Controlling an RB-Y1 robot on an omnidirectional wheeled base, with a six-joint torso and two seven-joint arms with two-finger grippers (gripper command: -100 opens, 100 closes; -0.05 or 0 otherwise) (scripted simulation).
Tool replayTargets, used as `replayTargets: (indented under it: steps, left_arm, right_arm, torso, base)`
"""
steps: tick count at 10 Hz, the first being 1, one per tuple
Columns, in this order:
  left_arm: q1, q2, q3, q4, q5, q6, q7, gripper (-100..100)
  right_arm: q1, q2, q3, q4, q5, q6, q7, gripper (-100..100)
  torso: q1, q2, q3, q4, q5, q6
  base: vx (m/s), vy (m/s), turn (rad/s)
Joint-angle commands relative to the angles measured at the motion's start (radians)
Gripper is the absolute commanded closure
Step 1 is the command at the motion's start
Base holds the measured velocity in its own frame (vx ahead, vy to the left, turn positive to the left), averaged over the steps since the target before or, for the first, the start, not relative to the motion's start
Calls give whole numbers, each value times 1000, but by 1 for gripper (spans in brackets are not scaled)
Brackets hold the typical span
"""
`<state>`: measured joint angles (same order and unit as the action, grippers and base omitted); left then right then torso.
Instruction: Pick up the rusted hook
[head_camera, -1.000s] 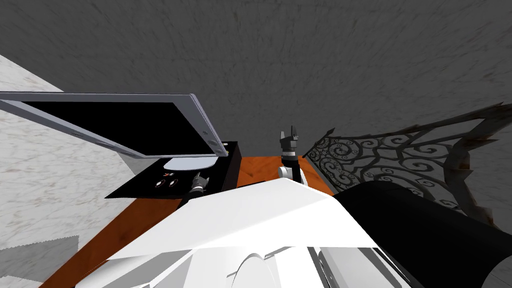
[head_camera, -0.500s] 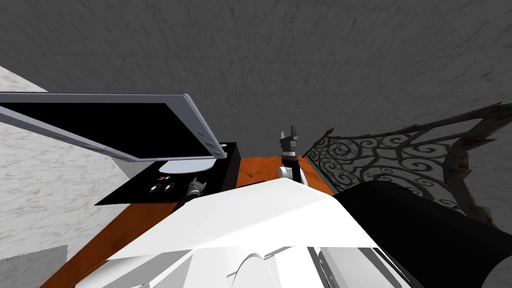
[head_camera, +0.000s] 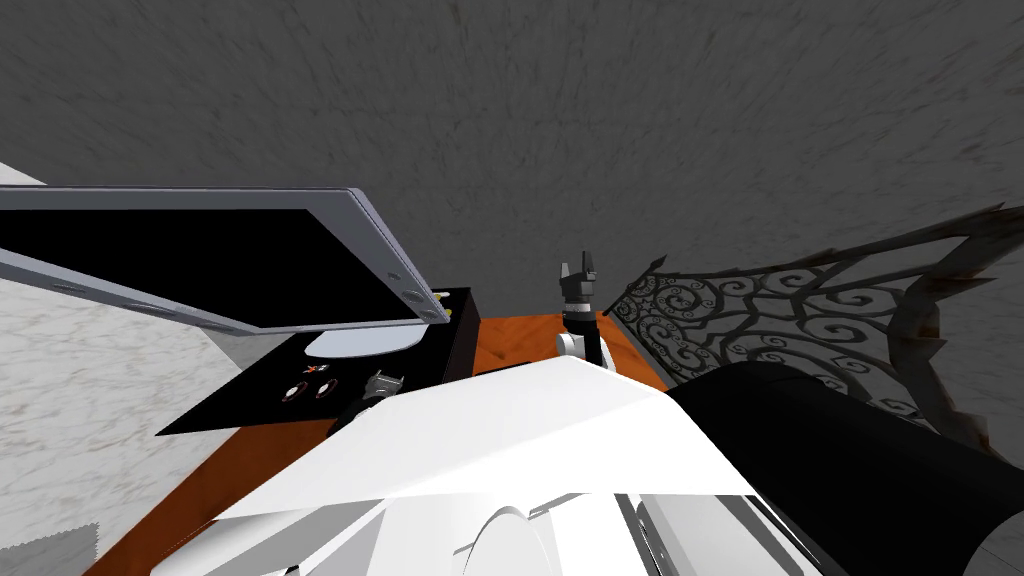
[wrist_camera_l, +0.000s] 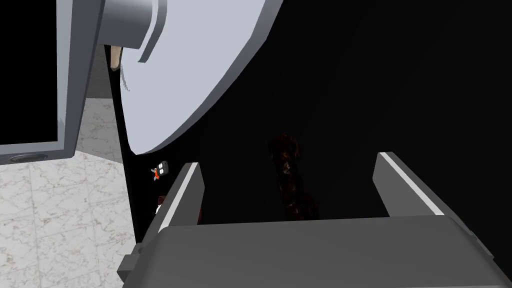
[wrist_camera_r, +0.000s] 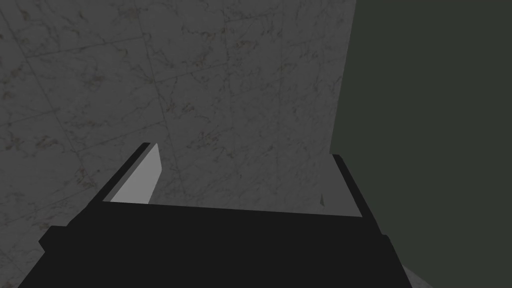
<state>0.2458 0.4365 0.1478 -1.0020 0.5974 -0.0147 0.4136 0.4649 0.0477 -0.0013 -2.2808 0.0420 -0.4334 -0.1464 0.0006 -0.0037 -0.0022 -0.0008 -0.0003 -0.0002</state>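
Observation:
The rusted hook (wrist_camera_l: 290, 172), a dark reddish-brown bar, lies on a black slab (wrist_camera_l: 400, 75) and barely stands out from it. My left gripper (wrist_camera_l: 289, 162) is open and hovers right over the hook, one finger on each side without touching it. From the head camera, the left gripper (head_camera: 385, 381) sits low over the near end of the black slab (head_camera: 230, 405), just past my chest. My right gripper (head_camera: 580, 268) is raised above the table and stands open (wrist_camera_r: 245, 152), holding nothing.
A monitor (head_camera: 200, 255) on a pale round foot (wrist_camera_l: 190, 75) stands on the black slab, close beyond the hook. Small red and white items (head_camera: 310, 382) lie beside my left gripper. An orange-brown table (head_camera: 510, 340) carries the slab. Dark scrolled ironwork (head_camera: 760, 310) rises at the right.
In the head view the monitor, black slab and floor have slid left and down. My left gripper has moved the same way, closer to my chest. The right arm has not moved.

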Motion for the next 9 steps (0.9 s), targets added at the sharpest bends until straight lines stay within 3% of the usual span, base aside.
replayTargets:
  steps: [1,2,3,4,5,9]
  left_arm:
    - [-20,14,19,50,32,30,23,-100]
    - [-20,14,19,76,32,30,23,-100]
    - [-34,27,33,125,60,55,42,-100]
    - [-34,27,33,125,60,55,42,-100]
    - [-48,39,47,172,86,79,59,-100]
    - [-71,60,72,239,132,122,90,-100]
  right_arm:
    - [0,0,0,0,0,0,0,0]
    - [0,0,0,0,0,0,0,0]
    - [0,0,0,0,0,0,0,0]
    - [0,0,0,0,0,0,0,0]
    - [0,0,0,0,0,0,0,0]
    - [0,0,0,0,0,0,0,0]
  torso:
    - [0,0,0,0,0,0]
    - [0,0,0,0,0,0]
    - [0,1,1,0,0,0]
    - [1,1,0,0,0,0]
    - [0,1,1,0,0,0]
    - [0,1,1,0,0,0]
  base:
    - [51,5,-38]
    - [47,8,-30]
    - [56,15,-43]
    - [49,17,-32]
    - [59,14,-46]
    - [51,14,-34]
